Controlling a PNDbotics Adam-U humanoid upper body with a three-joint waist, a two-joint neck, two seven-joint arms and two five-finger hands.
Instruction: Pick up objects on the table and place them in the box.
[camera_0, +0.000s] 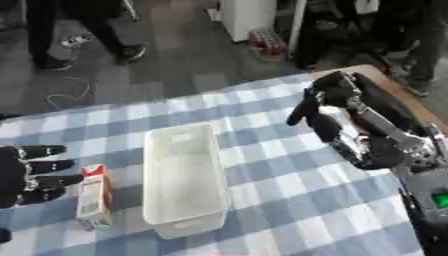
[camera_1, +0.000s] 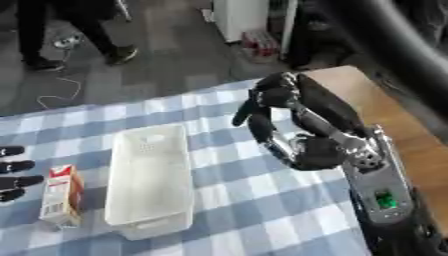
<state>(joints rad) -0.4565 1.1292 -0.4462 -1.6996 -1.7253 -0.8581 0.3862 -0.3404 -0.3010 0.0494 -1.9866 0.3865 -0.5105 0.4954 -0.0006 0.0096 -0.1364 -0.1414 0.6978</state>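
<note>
- Carton (camera_0: 94, 196) lies on the checked tablecloth (camera_0: 289, 200), just left of the empty white box (camera_0: 184, 180).
- Left hand (camera_0: 26, 175) open beside the carton, holding nothing; right hand (camera_1: 271, 107) raised, fingers curled, empty.
- Risk: a sideways nudge could tip the carton or shift the box.

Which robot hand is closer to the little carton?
Left. The left hand sits right beside the carton, fingers pointing at it. The right hand is far off, beyond the white box.

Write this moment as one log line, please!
carton: on table, left of box | box: empty | left hand: open beside carton | right hand: raised, holds nothing
</note>
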